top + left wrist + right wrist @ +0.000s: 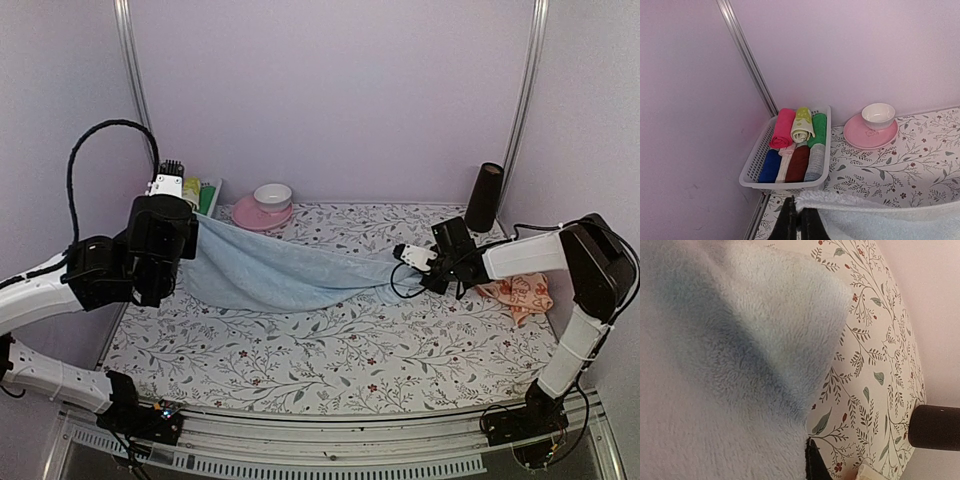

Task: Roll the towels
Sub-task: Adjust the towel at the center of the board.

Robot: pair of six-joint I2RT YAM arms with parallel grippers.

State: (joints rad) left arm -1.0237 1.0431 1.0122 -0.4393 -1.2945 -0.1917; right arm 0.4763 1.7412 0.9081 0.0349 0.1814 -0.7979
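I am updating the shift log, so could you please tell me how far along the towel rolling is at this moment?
Done: the basket holds rolled cloths, but neither table towel is rolled. In hand: the pale blue towel hangs stretched between the left end effector and right end effector, both shut on it. Left: rolling it, then the peach-orange towel lying crumpled by the right arm.

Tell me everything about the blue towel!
The blue towel is pale, plain and fluffy, like fleece. It is not rolled, and it hangs stretched between both arms. The left gripper pinches one upper corner, and the right gripper holds the other end, bunched to a point. Its middle sags, and the lower edge seems to lie on the floral sheet.
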